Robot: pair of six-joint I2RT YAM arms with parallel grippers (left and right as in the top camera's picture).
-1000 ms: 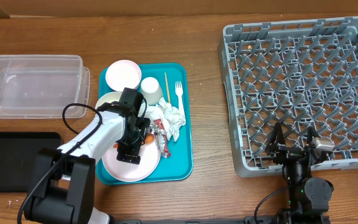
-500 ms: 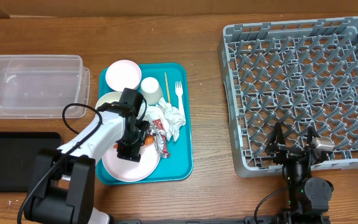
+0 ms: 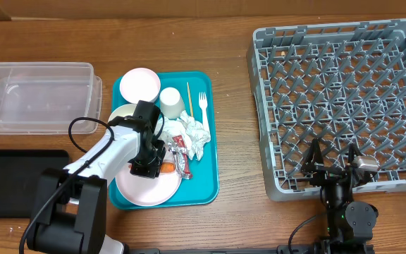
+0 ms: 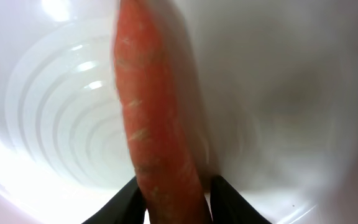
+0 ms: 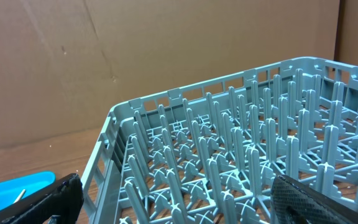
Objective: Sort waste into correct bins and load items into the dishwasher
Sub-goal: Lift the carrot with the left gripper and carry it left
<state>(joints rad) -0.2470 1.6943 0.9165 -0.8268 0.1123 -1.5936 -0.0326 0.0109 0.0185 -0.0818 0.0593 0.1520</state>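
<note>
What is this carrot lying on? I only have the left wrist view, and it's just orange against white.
Observer: The carrot piece lies on the pale-pink plate, which sits on the teal tray.
Operator: Anything crowding it?
Observer: The red-and-white snack wrapper lies right beside it, on the side toward the rack.
Operator: And where is the other arm?
Observer: The right end effector is open at the near edge of the grey dish rack, well away from the tray.
</note>
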